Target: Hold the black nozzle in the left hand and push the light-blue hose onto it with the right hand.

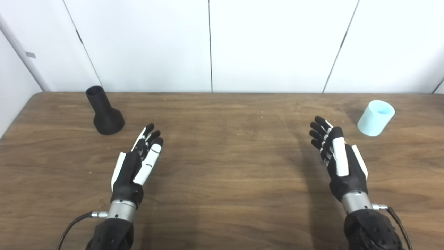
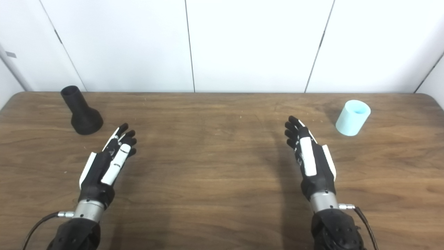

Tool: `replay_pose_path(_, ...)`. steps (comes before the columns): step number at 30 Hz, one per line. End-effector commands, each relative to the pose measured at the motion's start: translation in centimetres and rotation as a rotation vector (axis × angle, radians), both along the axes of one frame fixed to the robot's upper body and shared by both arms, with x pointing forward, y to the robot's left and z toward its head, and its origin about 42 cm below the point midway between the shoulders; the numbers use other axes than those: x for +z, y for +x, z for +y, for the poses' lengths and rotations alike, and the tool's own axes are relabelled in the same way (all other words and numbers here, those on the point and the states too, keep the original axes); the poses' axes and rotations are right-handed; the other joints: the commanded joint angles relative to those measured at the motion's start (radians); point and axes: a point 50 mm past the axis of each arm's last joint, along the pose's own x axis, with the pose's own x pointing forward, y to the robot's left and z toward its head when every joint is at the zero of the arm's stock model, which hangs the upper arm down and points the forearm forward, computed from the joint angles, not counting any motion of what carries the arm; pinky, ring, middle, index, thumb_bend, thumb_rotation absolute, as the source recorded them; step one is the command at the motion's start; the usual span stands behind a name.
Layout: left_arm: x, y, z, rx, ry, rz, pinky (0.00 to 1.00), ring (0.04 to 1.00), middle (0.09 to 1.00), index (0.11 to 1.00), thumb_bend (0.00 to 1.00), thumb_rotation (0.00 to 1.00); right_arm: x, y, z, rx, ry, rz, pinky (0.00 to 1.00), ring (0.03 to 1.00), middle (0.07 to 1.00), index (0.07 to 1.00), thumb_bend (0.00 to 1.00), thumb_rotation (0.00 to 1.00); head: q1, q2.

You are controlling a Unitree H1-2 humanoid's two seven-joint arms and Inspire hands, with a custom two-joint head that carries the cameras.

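Both hands empty — nozzle [image 1: 104, 113], hose [image 1: 375, 118] apart

Wooden table [image 1: 222, 194] carries a black nozzle [image 1: 104, 113] far left and light-blue hose [image 1: 376, 118] far right, both upright

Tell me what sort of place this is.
Probably a robot test bench in a lab, not a home or workshop. A bare wooden table stands against plain white wall panels. It holds only two staged parts, a black nozzle and a light-blue hose, standing far apart.
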Motion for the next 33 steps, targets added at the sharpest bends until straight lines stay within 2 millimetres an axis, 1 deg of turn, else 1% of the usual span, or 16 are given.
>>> replay_pose_path(1,1.8,0.4,-0.5,-0.011,0.015,-0.102,0.88,0.911,0.919,0.906,0.38,0.73,2.1,0.4,-0.4,0.010,-0.008,-0.102,0.92,0.914,0.903,0.899,0.54,0.96,0.006,-0.001)
replay_pose_path(2,1.6,0.4,-0.7,-0.010,0.016,-0.101,0.88,0.911,0.919,0.906,0.38,0.73,1.9,0.4,-0.6,0.011,-0.009,-0.101,0.93,0.918,0.907,0.899,0.54,0.96,0.034,-0.009)
replay_pose_path(5,1.2,0.4,-1.1,-0.009,0.017,-0.097,0.88,0.912,0.918,0.906,0.38,0.73,1.4,0.4,-1.4,0.010,-0.012,-0.094,0.93,0.923,0.911,0.894,0.54,0.97,0.083,-0.029)
replay_pose_path(9,0.8,0.4,-1.7,-0.008,0.012,-0.095,0.88,0.913,0.918,0.906,0.40,0.73,0.7,0.5,-2.5,0.013,-0.010,-0.089,0.93,0.924,0.910,0.890,0.56,0.96,0.148,-0.058)
replay_pose_path(10,0.8,0.4,-1.8,-0.007,0.010,-0.096,0.88,0.913,0.918,0.906,0.40,0.73,0.5,0.5,-2.8,0.015,-0.009,-0.087,0.93,0.923,0.910,0.889,0.56,0.96,0.154,-0.061)
replay_pose_path(11,0.6,0.4,-2.0,-0.005,0.008,-0.096,0.88,0.913,0.918,0.906,0.39,0.73,0.1,0.6,-3.2,0.016,-0.008,-0.084,0.93,0.924,0.912,0.889,0.58,0.95,0.184,-0.078)
replay_pose_path(14,0.3,0.5,-2.7,-0.003,-0.002,-0.095,0.88,0.913,0.916,0.902,0.39,0.72,-0.7,0.8,-4.1,0.018,-0.015,-0.076,0.93,0.922,0.913,0.893,0.60,0.94,0.226,-0.104)
replay_pose_path(16,0.1,0.6,-3.1,-0.005,-0.011,-0.096,0.88,0.915,0.917,0.901,0.39,0.72,-1.3,0.9,-4.8,0.014,-0.025,-0.065,0.93,0.920,0.913,0.895,0.61,0.94,0.240,-0.113)
replay_pose_path(18,-0.2,0.7,-3.5,-0.008,-0.020,-0.096,0.88,0.916,0.921,0.905,0.39,0.71,-1.7,1.0,-5.4,0.006,-0.034,-0.051,0.90,0.905,0.907,0.895,0.62,0.95,0.276,-0.138)
replay_pose_path(19,-0.3,0.8,-3.7,-0.009,-0.023,-0.096,0.89,0.916,0.922,0.907,0.39,0.71,-1.8,1.1,-5.6,0.003,-0.035,-0.047,0.89,0.898,0.902,0.896,0.62,0.95,0.280,-0.140)
replay_pose_path(21,-0.5,0.9,-4.0,-0.011,-0.029,-0.096,0.89,0.916,0.924,0.911,0.39,0.71,-2.0,1.2,-5.9,0.002,-0.034,-0.043,0.87,0.892,0.897,0.897,0.62,0.95,0.310,-0.160)
replay_pose_path(22,-0.6,0.9,-4.2,-0.012,-0.033,-0.097,0.89,0.916,0.925,0.913,0.39,0.71,-2.1,1.2,-6.0,0.009,-0.032,-0.046,0.88,0.893,0.897,0.897,0.63,0.96,0.314,-0.162)
replay_pose_path(24,-1.0,1.1,-4.5,-0.013,-0.042,-0.099,0.89,0.917,0.926,0.916,0.39,0.71,-2.5,1.4,-6.5,0.029,-0.015,-0.056,0.90,0.910,0.913,0.906,0.63,0.96,0.346,-0.185)
replay_pose_path(26,-1.3,1.3,-4.8,-0.014,-0.048,-0.101,0.88,0.917,0.927,0.917,0.40,0.71,-3.0,1.6,-7.0,0.043,0.003,-0.065,0.91,0.920,0.920,0.911,0.60,0.95,0.365,-0.201)
replay_pose_path(31,-1.8,1.5,-5.3,-0.016,-0.054,-0.108,0.89,0.920,0.928,0.920,0.38,0.70,-3.9,1.9,-7.7,0.049,0.015,-0.072,0.92,0.926,0.914,0.912,0.58,0.95,0.378,-0.225)
replay_pose_path(33,-2.0,1.6,-5.4,-0.018,-0.064,-0.112,0.91,0.927,0.931,0.924,0.38,0.70,-4.2,2.1,-7.8,0.044,0.007,-0.070,0.91,0.923,0.912,0.915,0.58,0.97,0.382,-0.250)
